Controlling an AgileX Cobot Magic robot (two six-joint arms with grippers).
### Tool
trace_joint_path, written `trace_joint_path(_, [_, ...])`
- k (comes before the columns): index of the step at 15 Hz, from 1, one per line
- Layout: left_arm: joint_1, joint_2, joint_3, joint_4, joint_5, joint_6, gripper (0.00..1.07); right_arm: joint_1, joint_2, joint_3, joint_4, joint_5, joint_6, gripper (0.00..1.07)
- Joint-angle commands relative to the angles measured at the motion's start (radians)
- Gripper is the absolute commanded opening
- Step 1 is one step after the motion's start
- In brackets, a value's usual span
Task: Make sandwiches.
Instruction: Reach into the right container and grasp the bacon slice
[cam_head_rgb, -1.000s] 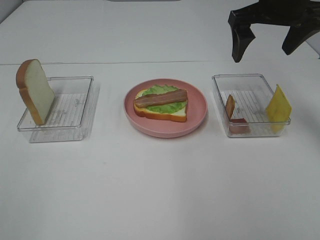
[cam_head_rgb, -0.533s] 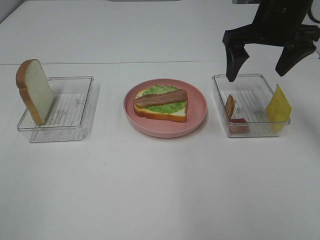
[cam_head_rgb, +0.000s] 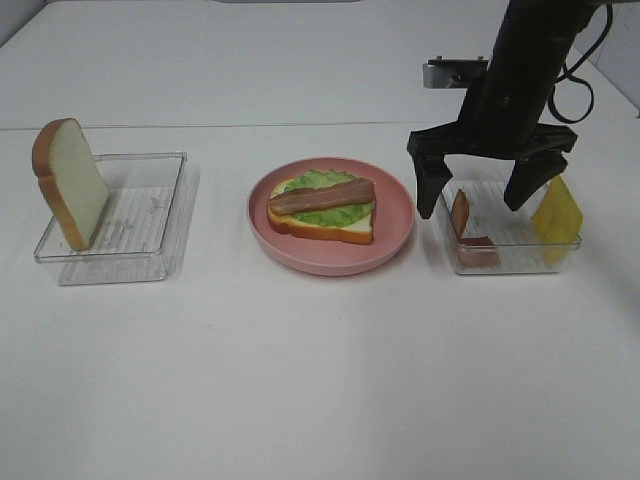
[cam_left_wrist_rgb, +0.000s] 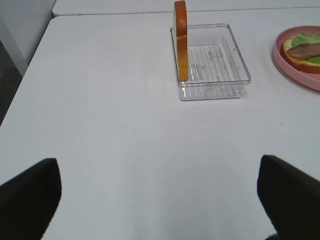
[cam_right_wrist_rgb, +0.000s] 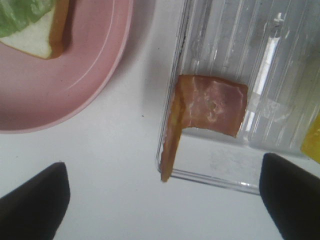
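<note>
the right jaws are spread wide and hold nothing. they hang just above the plate-side end of the right tray (cam_head_rgb: 505, 268), straddling a bacon strip (cam_head_rgb: 461, 213) that sits there. in the right wrist view the strip (cam_right_wrist_rgb: 210, 107) is bent: one part lies flat on the tray floor, the other stands up along the wall. one finger seems to hang outside that wall, over the worktop (cam_head_rgb: 320, 380) between tray and plate (cam_head_rgb: 395, 245). a cheese square (cam_head_rgb: 557, 210) leans at the tray's far end, apart from the bacon.

the left jaws are also spread and empty, above bare worktop and well apart from the left tray (cam_left_wrist_rgb: 210, 92), where a bread slice (cam_left_wrist_rgb: 180, 40) stands on edge at one end.

the step in hand looks like fetching the next filling, most likely this bacon strip. the next move calls for bringing both fingers inside the tray walls, lowering, and closing on the upright part of the strip, since the flat part offers little to pinch.

the sandwich (cam_head_rgb: 322, 208) lies on the pink plate in the middle of the worktop, between the two trays. it is open-faced: a brown-crusted white slice, green lettuce over it and one bacon strip laid across. no cheese or top slice is on it yet, so it looks roughly half built.
</note>
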Motion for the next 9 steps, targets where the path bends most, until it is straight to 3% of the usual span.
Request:
trace_joint_path(1, [0.0, -0.001, 0.002, -0.003, -0.004, 0.0, 1.01, -0.003, 0.03, 0.005, 0.003, -0.02, -0.017, 0.97])
trace_joint_path(4, [0.0, -0.001, 0.002, -0.003, -0.004, 0.0, 1.01, -0.004, 0.049, 0.005, -0.003, -0.067, -0.026, 0.95])
trace_joint_path(7, [0.0, -0.001, 0.002, -0.003, -0.004, 0.0, 1.01, -0.004, 0.067, 0.005, -0.009, -0.089, -0.026, 0.82])
trace_joint_path(9, [0.0, -0.001, 0.002, -0.003, -0.004, 0.0, 1.01, -0.004, 0.076, 0.005, -0.009, -0.09, -0.026, 0.68])
